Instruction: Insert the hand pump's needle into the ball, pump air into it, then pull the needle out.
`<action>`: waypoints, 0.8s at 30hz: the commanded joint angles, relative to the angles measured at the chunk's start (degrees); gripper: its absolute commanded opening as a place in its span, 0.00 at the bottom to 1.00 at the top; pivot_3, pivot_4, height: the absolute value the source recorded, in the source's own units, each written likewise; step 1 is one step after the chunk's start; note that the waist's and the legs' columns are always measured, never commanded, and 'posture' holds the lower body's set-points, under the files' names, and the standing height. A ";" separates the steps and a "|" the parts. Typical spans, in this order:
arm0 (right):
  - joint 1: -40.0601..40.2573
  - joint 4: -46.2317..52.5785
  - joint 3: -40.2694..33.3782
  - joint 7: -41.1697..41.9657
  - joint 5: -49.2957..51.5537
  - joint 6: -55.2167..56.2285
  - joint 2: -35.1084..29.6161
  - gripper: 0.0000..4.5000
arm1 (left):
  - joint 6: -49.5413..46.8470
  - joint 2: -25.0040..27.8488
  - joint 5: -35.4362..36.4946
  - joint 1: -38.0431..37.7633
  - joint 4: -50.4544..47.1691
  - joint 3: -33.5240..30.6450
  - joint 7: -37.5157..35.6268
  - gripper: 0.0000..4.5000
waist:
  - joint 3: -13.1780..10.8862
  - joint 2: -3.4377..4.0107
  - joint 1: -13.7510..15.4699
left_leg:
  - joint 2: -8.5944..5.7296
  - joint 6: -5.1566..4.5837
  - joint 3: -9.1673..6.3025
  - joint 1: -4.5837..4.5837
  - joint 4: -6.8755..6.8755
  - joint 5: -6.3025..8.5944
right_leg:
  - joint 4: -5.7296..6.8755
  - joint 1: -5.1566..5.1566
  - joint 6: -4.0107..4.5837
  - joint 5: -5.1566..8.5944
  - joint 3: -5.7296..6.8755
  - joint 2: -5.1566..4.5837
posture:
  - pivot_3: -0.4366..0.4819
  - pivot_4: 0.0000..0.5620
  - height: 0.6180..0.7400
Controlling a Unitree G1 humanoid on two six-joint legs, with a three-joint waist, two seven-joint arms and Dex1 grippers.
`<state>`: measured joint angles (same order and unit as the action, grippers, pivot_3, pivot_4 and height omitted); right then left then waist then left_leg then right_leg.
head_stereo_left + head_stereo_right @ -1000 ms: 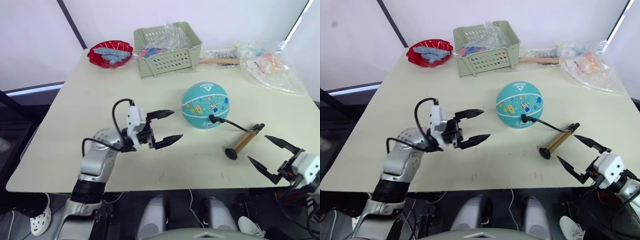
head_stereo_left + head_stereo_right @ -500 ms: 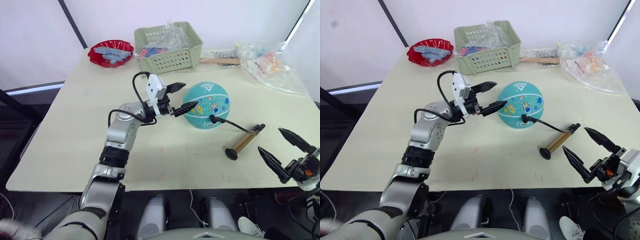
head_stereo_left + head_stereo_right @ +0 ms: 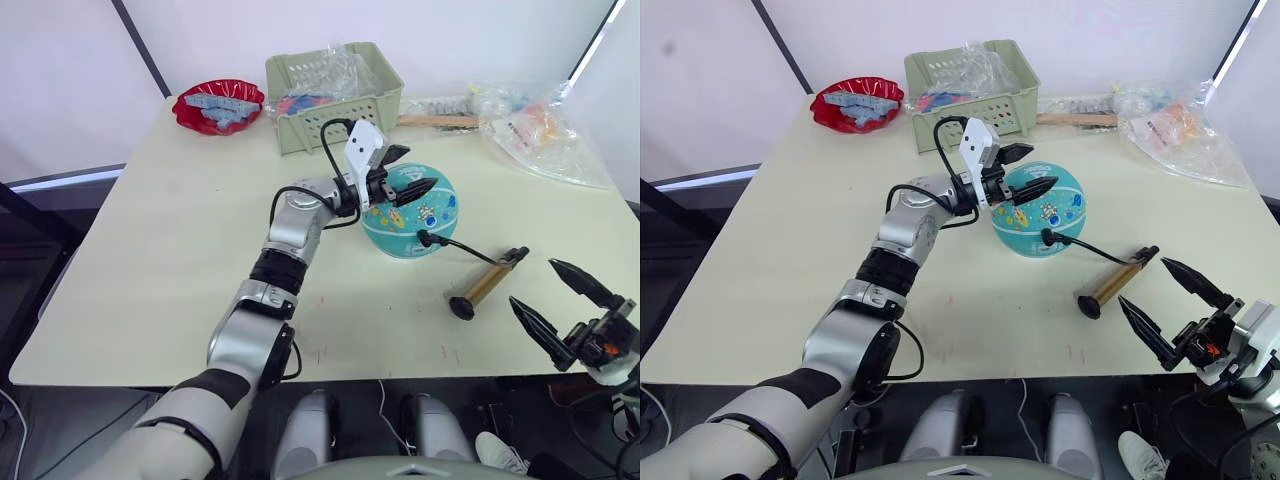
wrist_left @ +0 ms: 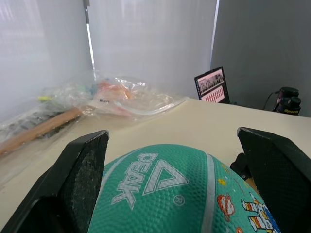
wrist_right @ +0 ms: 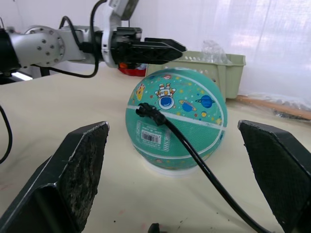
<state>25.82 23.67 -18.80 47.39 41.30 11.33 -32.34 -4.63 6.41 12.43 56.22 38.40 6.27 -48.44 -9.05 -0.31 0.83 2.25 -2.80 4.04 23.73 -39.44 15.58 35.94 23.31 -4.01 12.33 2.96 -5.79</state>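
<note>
— One ball, teal, mid-table, needle fitting plugged into its near side; hand pump lying just right, joined by hose.

— Left gripper?

— Spread wide over the ball's top. Right gripper likewise spread, near the table edge, apart from the pump.

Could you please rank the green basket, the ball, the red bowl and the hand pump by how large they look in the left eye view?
1. Green basket
2. Ball
3. Red bowl, though it sits farther back
4. Hand pump, slimmest
</note>
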 commanded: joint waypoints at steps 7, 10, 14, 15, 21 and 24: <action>-2.89 3.06 0.52 -2.81 -4.58 -4.93 -0.13 0.99 | 0.68 -1.59 -3.37 1.21 4.38 0.85 0.01 1.00 | 0.00 -0.01 0.17 | 0.00 -0.01 -0.01 0.01 -0.01 0.00 | 0.00 0.00 0.00 0.00 0.00 -0.01 | 0.48 0.27 0.98; -6.08 3.46 1.84 -6.32 -8.71 -8.00 -0.72 0.99 | 0.55 -2.73 -3.74 0.76 5.79 0.49 1.03 1.00 | 0.01 -0.03 0.11 | 0.00 -0.01 0.01 0.00 -0.01 0.00 | 0.00 0.00 0.00 0.00 0.00 -0.01 | 0.48 0.27 0.98; -11.73 5.08 5.96 -8.82 -15.97 -11.64 -2.82 0.99 | 0.66 -4.34 -4.87 -0.02 7.48 0.56 3.44 1.00 | 0.04 -0.05 0.42 | -0.01 -0.01 -0.02 0.00 -0.06 0.00 | 0.03 -0.02 0.00 -0.01 0.01 -0.02 | 0.48 0.27 0.98; -12.98 5.34 6.68 -9.62 -16.68 -12.96 -2.95 0.99 | 0.38 -4.69 -4.82 -0.26 7.42 0.52 3.74 1.00 | 0.05 -0.06 0.51 | -0.03 -0.01 -0.09 0.01 -0.09 0.00 | 0.03 -0.04 0.00 -0.01 0.01 0.00 | 0.48 0.27 0.98; -21.60 3.77 13.50 -10.90 -28.34 -15.44 -6.00 0.99 | -1.77 -5.75 -5.48 -1.61 5.69 0.45 7.80 1.00 | 0.08 -0.13 1.11 | -0.09 -0.02 -0.18 0.02 -0.17 0.00 | 0.02 -0.15 0.00 -0.01 -0.01 0.02 | 0.48 0.27 0.98; -25.92 1.48 16.23 -11.61 -34.09 -14.77 -6.57 0.99 | -2.75 -5.89 -5.79 -2.30 4.35 0.45 9.32 1.00 | 0.09 -0.13 1.26 | -0.09 -0.02 -0.18 0.01 -0.20 0.00 | 0.03 -0.16 0.00 -0.01 0.00 0.03 | 0.48 0.27 0.98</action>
<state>1.51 25.19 -2.86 36.94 10.22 -4.27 -38.56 -5.16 0.86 8.26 55.44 42.06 5.62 -40.56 -8.96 -0.44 2.09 2.16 -2.82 3.85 23.74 -39.64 15.58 35.97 23.16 -4.01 12.33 2.96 -5.76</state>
